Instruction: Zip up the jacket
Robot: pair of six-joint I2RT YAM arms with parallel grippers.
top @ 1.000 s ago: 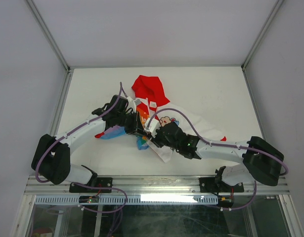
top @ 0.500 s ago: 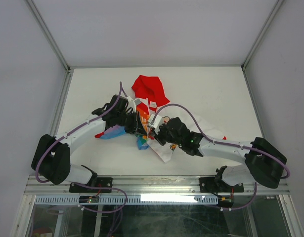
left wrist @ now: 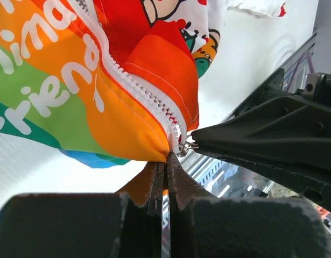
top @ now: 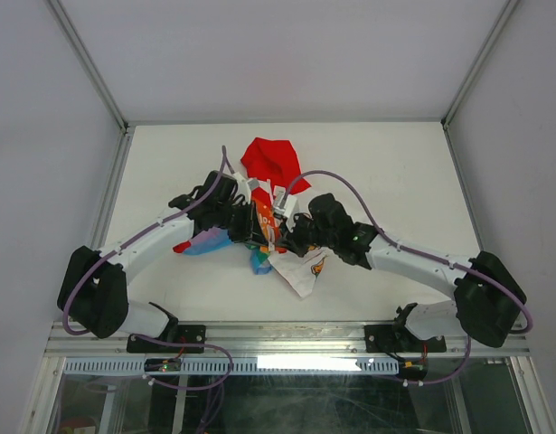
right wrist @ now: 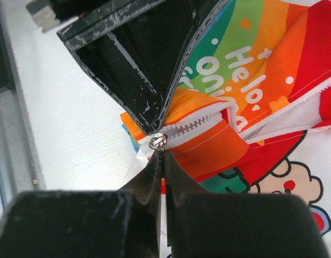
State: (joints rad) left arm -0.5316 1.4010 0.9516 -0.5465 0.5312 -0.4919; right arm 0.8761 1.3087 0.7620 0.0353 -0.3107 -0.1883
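Note:
The jacket point(top: 270, 163) lies bunched at the table's middle, red hood at the far end, white body with prints toward me. My left gripper point(top: 258, 237) is shut on the orange hem at the zipper's bottom end, as the left wrist view point(left wrist: 166, 160) shows. The rainbow panel with lettering point(left wrist: 57, 86) hangs above it. My right gripper point(top: 282, 240) meets it from the right. In the right wrist view my right gripper point(right wrist: 163, 156) is shut on the pull tab under the metal zipper slider point(right wrist: 157, 141). The white zipper teeth point(right wrist: 200, 124) run up and right, apart higher up.
White table point(top: 395, 172) inside a frame with grey walls. The metal rail point(top: 287, 339) with both arm bases runs along the near edge. A blue part of the jacket point(top: 205, 244) sticks out left under my left arm.
My right arm has risen a little and turned, its gripper staying against the left one. The jacket is still bunched up, and its white lower part still shows.

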